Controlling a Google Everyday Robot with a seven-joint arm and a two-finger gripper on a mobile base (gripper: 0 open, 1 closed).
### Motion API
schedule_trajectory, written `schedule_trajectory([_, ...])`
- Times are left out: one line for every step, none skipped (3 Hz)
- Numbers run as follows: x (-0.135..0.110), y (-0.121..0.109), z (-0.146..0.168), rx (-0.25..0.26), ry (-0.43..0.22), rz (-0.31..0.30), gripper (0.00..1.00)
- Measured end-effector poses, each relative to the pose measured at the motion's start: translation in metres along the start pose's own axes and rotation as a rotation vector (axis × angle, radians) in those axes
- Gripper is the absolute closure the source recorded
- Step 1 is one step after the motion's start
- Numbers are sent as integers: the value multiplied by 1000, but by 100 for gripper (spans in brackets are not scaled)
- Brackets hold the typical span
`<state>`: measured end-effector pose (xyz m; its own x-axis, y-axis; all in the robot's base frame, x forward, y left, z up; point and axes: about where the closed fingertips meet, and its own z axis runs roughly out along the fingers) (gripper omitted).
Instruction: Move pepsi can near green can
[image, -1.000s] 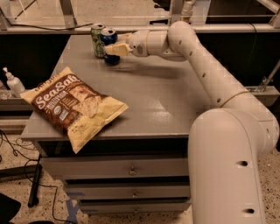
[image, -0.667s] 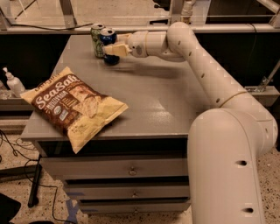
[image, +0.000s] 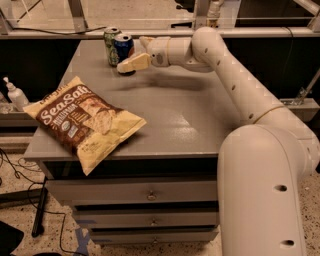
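In the camera view, the gripper (image: 131, 56) reaches in from the right at the far left corner of the grey table (image: 200, 115), right at the pepsi can (image: 123, 45). Its jaws are not clamped on the can but stand apart. The pepsi can is a dark blue cylinder with a silver top, upright and just beside the green can (image: 110, 43), which has the same shape and is also upright. The robot arm (image: 240, 85) is smooth, cream-white and rounded. A crinkled chip bag (image: 85, 122), brown and yellow, lies flat at the near left corner and overhangs the front edge. Below the matte tabletop are drawers (image: 150, 192). A white pump bottle (image: 14, 95) stands off to the left.
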<state>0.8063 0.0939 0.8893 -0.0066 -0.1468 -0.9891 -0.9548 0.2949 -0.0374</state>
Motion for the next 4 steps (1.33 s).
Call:
schedule_trajectory([-3,-4,-20,16,4,-15,0])
schedule_trajectory([-18,-19,-68,76,-10,-51,0])
schedule_trajectory([-43,-36,-127,151,-58,-105,0])
schedule_trajectory([-68,-43,-193,211,-150,-161,0])
